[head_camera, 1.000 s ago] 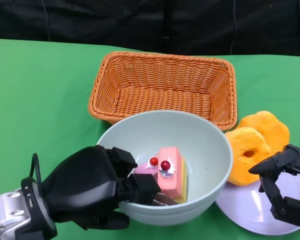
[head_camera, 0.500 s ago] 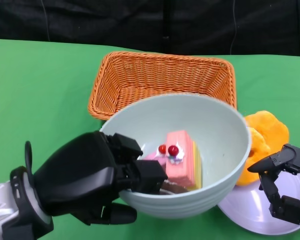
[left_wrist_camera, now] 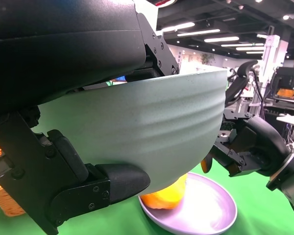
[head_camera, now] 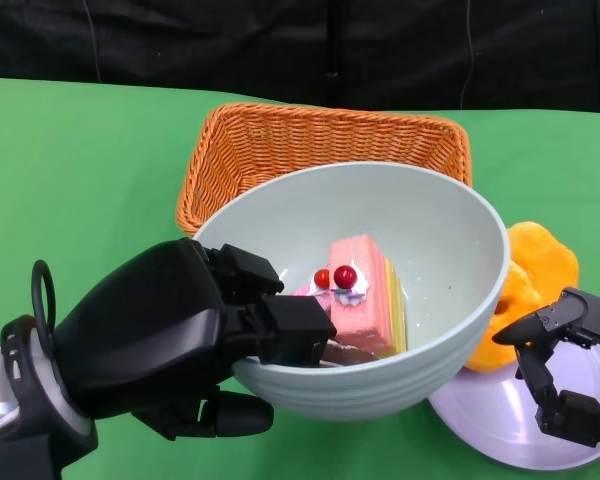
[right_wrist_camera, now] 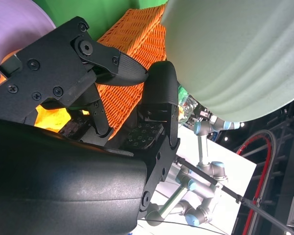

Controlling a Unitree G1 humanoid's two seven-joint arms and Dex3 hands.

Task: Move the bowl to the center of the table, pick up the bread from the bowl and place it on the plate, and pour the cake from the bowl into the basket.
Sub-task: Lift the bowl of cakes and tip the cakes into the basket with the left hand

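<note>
While the cake (head_camera: 362,305) sits inside, we see the bowl (head_camera: 420,250) raised off the worktop (head_camera: 80,170) before the basket (head_camera: 320,160), our left hand (head_camera: 170,340) clamping its near rim for pouring. Our right hand (head_camera: 570,370) hovers empty, fingers together, over the plate (head_camera: 480,415) beside the bread (head_camera: 535,265).

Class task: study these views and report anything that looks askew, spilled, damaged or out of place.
The bread lies half off the plate, overhanging its rim toward the basket. The bowl, held off the table by the left hand, is tilted, with the cake inside. Nothing is spilled or visibly damaged.
</note>
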